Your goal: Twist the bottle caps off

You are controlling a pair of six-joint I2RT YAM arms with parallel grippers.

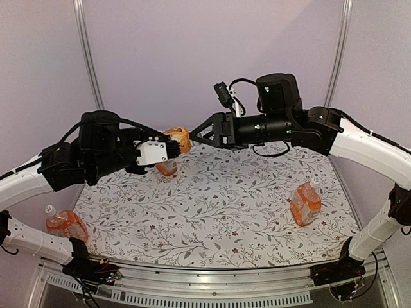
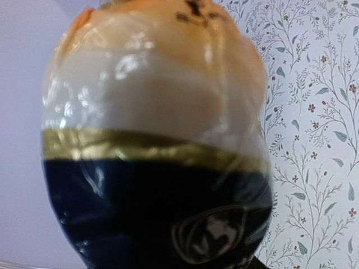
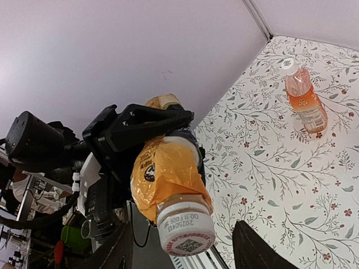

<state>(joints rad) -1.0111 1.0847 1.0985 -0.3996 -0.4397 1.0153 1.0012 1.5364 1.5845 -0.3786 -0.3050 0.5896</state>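
Right hand (image 1: 194, 138) is lined up, jaws standing apart on either side of the small white ribbed screw cap (image 3: 185, 227) and, from its own wrist view, gripping nothing yet, with a clear gap on one side at least. Over to the left hand (image 1: 172, 149): it is clamped round the body of the clear plastic bottle of orange drink with the dark, gold-banded label (image 3: 167, 168), holding it up off the floral-patterned desk (image 1: 218, 212), out toward 11 o'clock on the desk in the top view. Now the key line: as best the top view shows, that bottle lies close to level, long axis running 9 to 3, cap end pointing at 3 o'clock, straight into the right hand. So the cap sits at 9 o'clock from those fingertips, right at them, and the right arm is the one to take it. Look at the cap: seated square on the neck, a printed date and a code square on its flat top, ridged wall all round, an orange sleeve crinkled just behind it. My read is that the next move is to close on the ribs and twist about that axis while the left hand braces. Three squat orange-labelled bottles wait, one at the back left just behind the left gripper, one (image 1: 305, 203) at 4 o'clock on the desk, one (image 1: 64, 224) out at 8 o'clock by the left arm, white caps on the last two.
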